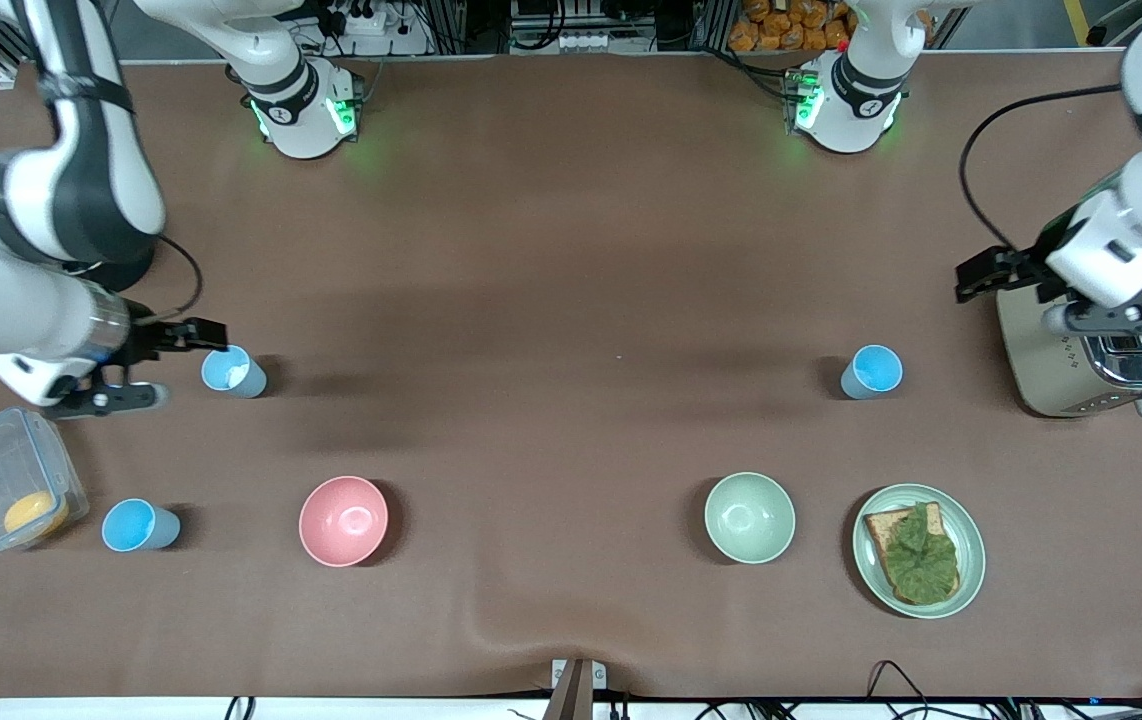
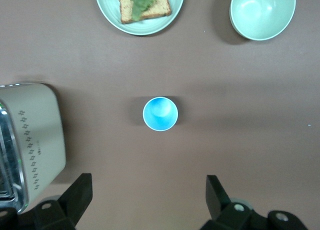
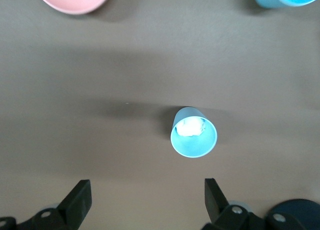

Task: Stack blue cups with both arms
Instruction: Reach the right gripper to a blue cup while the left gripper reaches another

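1. Right gripper [image 1: 146, 365]: spread, empty, high above table near pale cup [image 1: 233, 372].
2. Left gripper [image 1: 1061, 300]: spread, empty, over toaster [image 1: 1096, 350]; bright cup [image 1: 871, 372] near, on table.
3. Third cup [image 1: 139, 526]: beside box [image 1: 11, 492].

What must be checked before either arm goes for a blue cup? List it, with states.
1. Left gripper open, up over the toaster: ok.
2. Right gripper open, high above the table near the paler blue cup: ok.
3. All three blue cups upright: the paler one, the cup near the toaster, and the cup by the clear container: ok.
4. Nothing held by either gripper: ok.
5. Any cups stacked yet: not ok, all stand apart.
6. Which cups are meant for stacking: cannot tell.
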Action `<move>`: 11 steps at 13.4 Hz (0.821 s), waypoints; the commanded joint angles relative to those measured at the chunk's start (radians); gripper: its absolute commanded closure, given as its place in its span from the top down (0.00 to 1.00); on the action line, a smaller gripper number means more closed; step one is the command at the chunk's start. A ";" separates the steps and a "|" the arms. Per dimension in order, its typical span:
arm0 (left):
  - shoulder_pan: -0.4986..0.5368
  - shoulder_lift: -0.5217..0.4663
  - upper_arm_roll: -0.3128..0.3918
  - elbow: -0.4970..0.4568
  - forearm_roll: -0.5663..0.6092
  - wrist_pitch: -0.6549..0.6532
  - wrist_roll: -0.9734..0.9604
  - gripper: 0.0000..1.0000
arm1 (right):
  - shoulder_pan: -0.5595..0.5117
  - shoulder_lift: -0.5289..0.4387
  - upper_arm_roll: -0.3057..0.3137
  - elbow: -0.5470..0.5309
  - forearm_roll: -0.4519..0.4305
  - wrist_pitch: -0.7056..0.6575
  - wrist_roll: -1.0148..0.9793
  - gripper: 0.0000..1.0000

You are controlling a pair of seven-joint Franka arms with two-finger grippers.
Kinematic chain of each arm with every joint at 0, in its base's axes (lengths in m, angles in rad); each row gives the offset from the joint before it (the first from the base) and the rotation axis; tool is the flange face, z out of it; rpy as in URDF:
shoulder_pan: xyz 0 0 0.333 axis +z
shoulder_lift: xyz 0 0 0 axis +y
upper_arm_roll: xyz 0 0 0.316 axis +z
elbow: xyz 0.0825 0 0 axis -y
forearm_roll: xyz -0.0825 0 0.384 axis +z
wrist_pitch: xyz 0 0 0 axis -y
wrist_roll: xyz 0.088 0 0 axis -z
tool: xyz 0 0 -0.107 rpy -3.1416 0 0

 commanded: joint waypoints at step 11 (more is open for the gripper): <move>0.059 0.060 -0.025 -0.370 0.051 0.534 0.028 1.00 | 0.000 0.115 -0.012 -0.250 -0.046 0.365 -0.001 1.00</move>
